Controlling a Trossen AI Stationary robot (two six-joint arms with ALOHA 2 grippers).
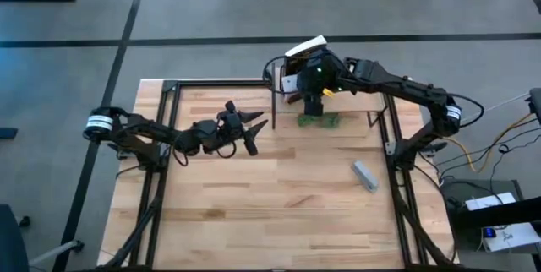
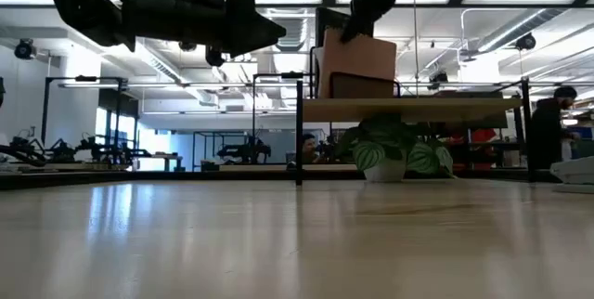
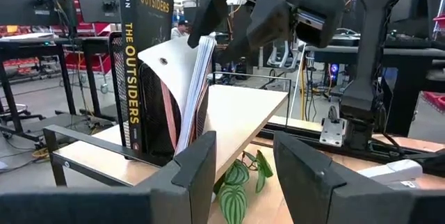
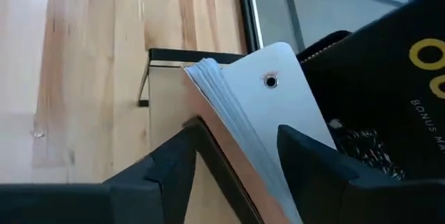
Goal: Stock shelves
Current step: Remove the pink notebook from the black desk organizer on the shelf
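The shelves point(image 3: 243, 113) are one small light-wood board on black legs at the table's far middle point(image 2: 408, 109). On it a black book, "The Outsiders" point(image 3: 142, 57), stands upright in a black wire rack point(image 3: 156, 113). Beside it leans a white-covered book point(image 3: 177, 78). My right gripper point(image 1: 311, 82) reaches down over the shelf and is open around the white book point(image 4: 278, 106). My left gripper point(image 1: 258, 128) hovers open above the table, left of the shelf, facing it, with nothing between its fingers point(image 3: 195, 168). My right gripper is open around the white book at its upper end. The fingers are spread wide apart, with the book between them. The fingers come from above, pointing down. The book is tilted, and its lower end point(image 3: 182, 147) is down at the shelf board beside the black book.
A potted plant point(image 2: 394, 150) with striped green leaves stands under the shelf. A small grey object point(image 1: 365, 175) lies on the table toward the right. Black frame rails point(image 1: 161, 162) run along both table sides. A person point(image 2: 557, 123) stands in the room behind.
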